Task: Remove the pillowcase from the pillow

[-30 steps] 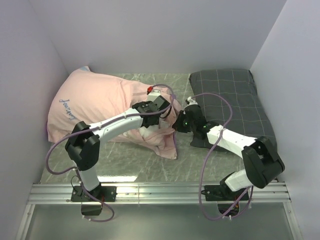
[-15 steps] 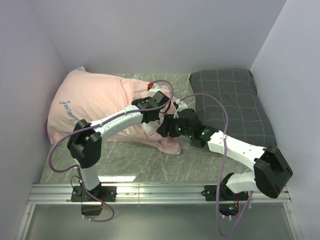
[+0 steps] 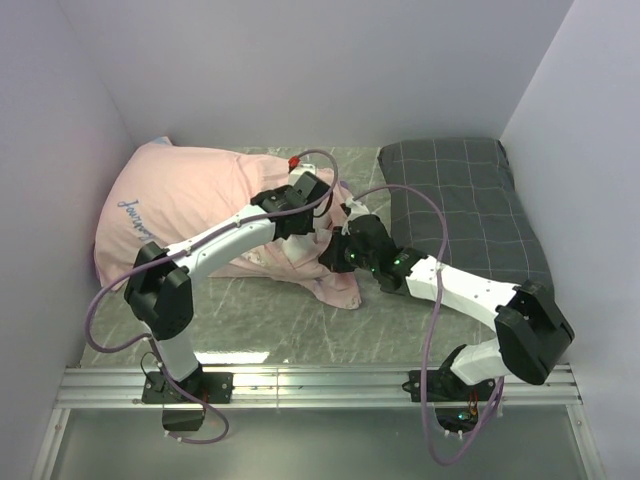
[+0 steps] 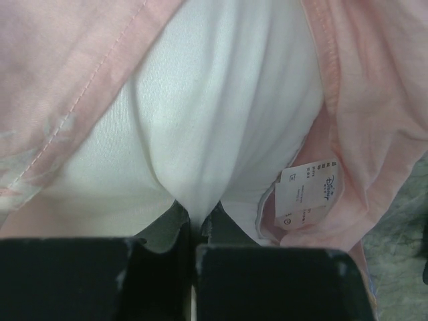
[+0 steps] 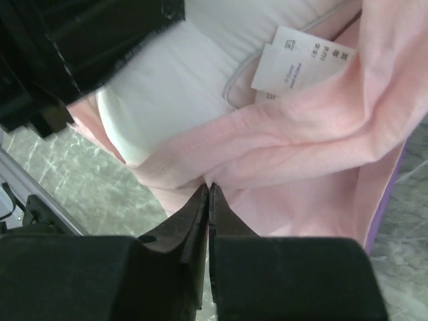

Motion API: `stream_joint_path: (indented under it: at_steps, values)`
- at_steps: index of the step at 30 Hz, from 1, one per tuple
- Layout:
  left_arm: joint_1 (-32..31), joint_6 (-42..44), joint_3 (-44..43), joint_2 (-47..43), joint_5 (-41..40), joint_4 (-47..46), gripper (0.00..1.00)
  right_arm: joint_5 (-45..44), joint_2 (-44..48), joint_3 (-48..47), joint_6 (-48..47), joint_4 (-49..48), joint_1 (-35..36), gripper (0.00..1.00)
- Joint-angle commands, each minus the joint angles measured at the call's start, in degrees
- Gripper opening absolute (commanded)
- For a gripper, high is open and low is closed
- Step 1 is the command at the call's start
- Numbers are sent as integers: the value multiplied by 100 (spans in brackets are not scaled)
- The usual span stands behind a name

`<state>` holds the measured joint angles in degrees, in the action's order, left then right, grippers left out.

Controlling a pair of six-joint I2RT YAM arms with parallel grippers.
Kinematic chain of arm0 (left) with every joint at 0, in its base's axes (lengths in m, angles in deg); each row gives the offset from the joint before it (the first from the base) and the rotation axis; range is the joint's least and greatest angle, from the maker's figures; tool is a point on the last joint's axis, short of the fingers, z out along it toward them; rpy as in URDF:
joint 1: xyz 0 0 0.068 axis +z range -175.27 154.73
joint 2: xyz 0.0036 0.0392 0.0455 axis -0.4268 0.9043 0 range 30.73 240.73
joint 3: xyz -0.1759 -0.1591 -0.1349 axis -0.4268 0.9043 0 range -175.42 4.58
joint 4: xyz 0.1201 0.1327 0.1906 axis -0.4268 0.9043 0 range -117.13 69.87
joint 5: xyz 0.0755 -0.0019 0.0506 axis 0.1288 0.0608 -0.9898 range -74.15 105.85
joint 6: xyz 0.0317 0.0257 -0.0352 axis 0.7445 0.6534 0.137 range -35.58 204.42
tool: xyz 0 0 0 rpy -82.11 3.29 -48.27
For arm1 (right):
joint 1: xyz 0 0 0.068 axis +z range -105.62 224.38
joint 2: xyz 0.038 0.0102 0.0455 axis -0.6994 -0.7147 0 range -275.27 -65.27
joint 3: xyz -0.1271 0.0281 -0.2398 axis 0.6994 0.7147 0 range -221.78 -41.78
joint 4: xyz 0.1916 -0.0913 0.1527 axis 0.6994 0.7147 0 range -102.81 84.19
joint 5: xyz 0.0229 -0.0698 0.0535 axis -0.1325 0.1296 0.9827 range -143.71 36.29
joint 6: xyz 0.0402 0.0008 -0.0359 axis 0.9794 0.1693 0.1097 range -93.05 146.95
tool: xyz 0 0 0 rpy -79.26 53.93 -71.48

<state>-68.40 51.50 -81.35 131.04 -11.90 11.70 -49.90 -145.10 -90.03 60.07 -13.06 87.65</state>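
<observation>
Grip is new: your right gripper (image 5: 208,192) has slid left and now clamps the pillowcase (image 5: 301,154) hem at mid-frame, your left gripper (image 4: 194,224) pinches the bared pillow (image 4: 221,120), so pull apart

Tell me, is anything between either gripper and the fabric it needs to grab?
Nothing visible. The left gripper is shut on the pillow at the open end; the right gripper is shut on the pillowcase hem beside it.

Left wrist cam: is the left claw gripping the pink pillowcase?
No, the left claw pinches a fold of the white pillow; the pillowcase lies beside it.
</observation>
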Motion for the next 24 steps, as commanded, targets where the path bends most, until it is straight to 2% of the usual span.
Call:
stream_joint_path:
  at_steps: [1,9,11,15,18,19,21,24]
  values:
    - [243,190,-538,-372,129,-201,0,-223,388,96,-61,139,24,4]
    - [1035,392,-1153,-381,603,-227,1,-373,1066,1114,124,70,15,1]
    - [1149,410,-1513,-294,726,-122,0,-373,918,1247,255,34,24,1]
    - [1088,445,-1918,-363,1419,45,1,-443,172,828,414,-465,-81,0]
    - [921,533,-1718,-775,1771,151,0,-208,-795,144,589,-703,-483,0]
    - [860,533,-1395,-1133,1895,151,1,108,-1302,-25,642,-783,-599,0]
    - [842,481,-963,-1574,2193,12,0,443,-1735,-481,792,-1028,-801,0]
    - [833,331,48,-2436,2730,-191,0,463,-2229,-1000,722,-917,-899,0]
